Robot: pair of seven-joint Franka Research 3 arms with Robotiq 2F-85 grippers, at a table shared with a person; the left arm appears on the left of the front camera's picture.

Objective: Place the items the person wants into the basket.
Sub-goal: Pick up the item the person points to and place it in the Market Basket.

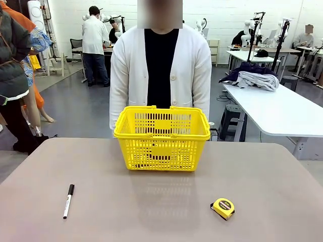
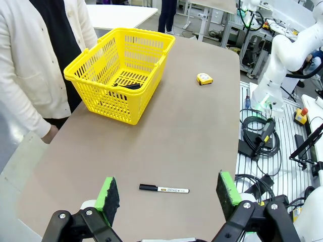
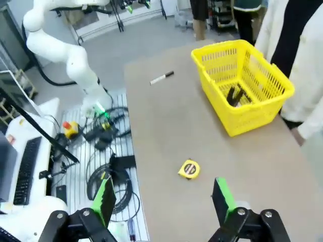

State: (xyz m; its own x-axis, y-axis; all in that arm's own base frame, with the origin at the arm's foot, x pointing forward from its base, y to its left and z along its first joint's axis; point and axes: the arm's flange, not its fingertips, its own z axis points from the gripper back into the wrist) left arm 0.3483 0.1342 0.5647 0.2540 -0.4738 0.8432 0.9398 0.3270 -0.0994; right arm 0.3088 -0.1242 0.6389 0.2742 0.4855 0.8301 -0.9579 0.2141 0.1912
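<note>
**Both grippers hang open above the table; dark items lie in the basket**

The large yellow plastic lattice-sided basket (image 1: 161,138) stands at the far middle of the grey-brown table (image 1: 151,212), just in front of the person in a white buttoned cardigan over a black top (image 1: 160,65). Dark objects (image 2: 128,85) lie on its floor; what they are is too small to tell. On the near left lies a white marker with a black cap (image 1: 68,200), and on the near right a squat yellow tape measure (image 1: 223,207), both well apart from the basket. The left gripper (image 2: 169,194) hovers above the marker, jaws wide apart and empty. The right gripper (image 3: 161,196) hangs above the table edge near the tape measure, jaws likewise spread, gripping nothing.
</note>
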